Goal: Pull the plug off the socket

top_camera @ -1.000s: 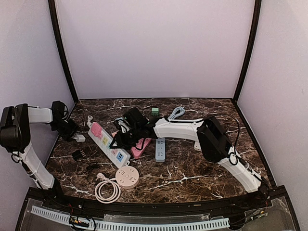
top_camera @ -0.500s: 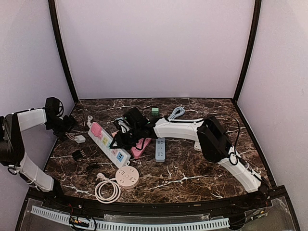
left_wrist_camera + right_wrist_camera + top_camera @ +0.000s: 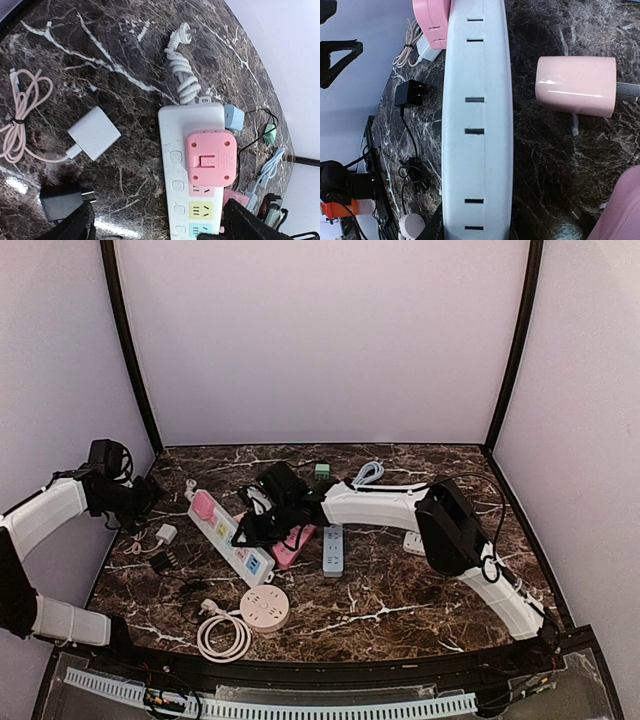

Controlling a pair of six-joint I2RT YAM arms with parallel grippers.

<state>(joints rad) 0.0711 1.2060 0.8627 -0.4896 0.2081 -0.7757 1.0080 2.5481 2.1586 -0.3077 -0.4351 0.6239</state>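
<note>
The socket is a long white power strip (image 3: 232,540) (image 3: 192,170) with a pink adapter (image 3: 203,507) (image 3: 210,157) plugged into its far end. My right gripper (image 3: 258,530) (image 3: 475,230) is shut across the strip's (image 3: 477,125) near part. The white plug (image 3: 166,534) (image 3: 94,133) lies loose on the marble to the left of the strip, its pink cable (image 3: 20,120) bundled beside it. My left gripper (image 3: 132,500) (image 3: 160,230) hovers open above this spot, holding nothing, with the strip between its spread fingers in the left wrist view.
A black adapter (image 3: 160,561) (image 3: 62,202) lies near the plug. A round socket (image 3: 264,607) and coiled white cable (image 3: 222,636) sit near the front. A small blue-grey strip (image 3: 333,550), a pink plug (image 3: 575,85) and a tangle of cables lie mid-table. The left wall is close.
My left gripper opened wider and lifted away from the white plug. The plug stays on the table. The right gripper has held its grip.
</note>
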